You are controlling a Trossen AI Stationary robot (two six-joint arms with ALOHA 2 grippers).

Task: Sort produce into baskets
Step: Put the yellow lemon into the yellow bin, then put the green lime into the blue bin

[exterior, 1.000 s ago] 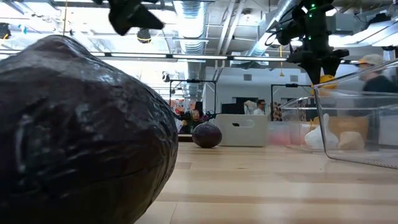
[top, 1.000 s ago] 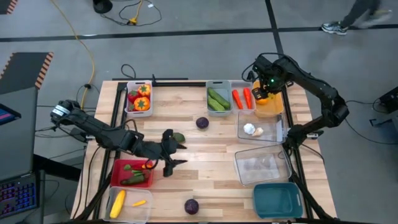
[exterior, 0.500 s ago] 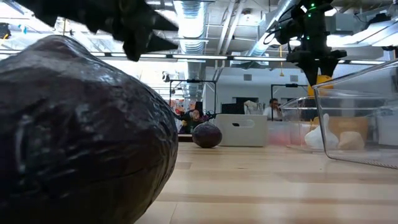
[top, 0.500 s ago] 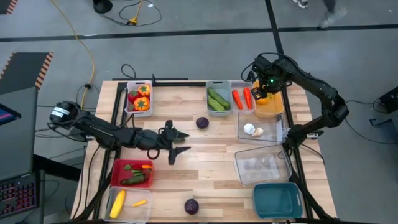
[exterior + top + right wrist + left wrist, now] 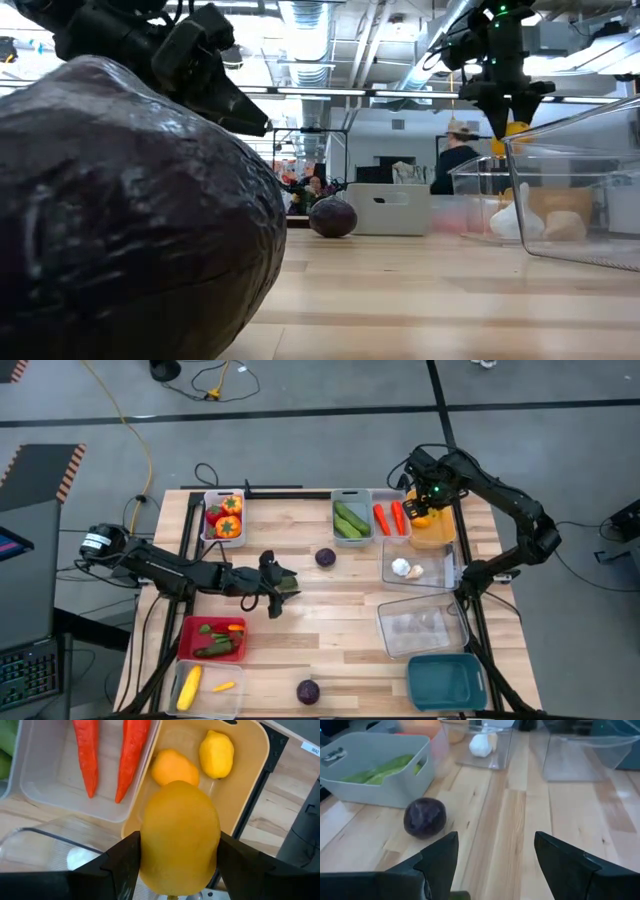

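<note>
**Over the yellow bin: a yellow fruit held, a green vegetable next**

Near the tabletop's (image 5: 330, 600) front edge, one purple round (image 5: 308, 691) lies loose beside the low camera, filling much of that view (image 5: 130, 210). A red bin (image 5: 211, 639) with green pieces and a white bin (image 5: 205, 687) with corn sit at the front left; a teal bin (image 5: 446, 680) and a clear bin (image 5: 422, 626) stand at the front right.

At mid-table the left claw (image 5: 275, 592) is seen open and empty, pointed toward a green vegetable near the second purple round (image 5: 424, 816), which rests just beside the grey bin (image 5: 375, 765) of cucumbers. For a clean grasp, the vegetable should be centred between the fingers, and the bin's wall should be kept clear of the nearer finger.

At the far side the right claw (image 5: 175, 870) is closed on a yellow fruit (image 5: 180, 835) above the yellow bin (image 5: 245, 770), where two fruits already lie. The release is best made low and over the bin's middle, well away from the adjoining carrot bin (image 5: 45, 775) and the garlic bin (image 5: 417, 565).
</note>
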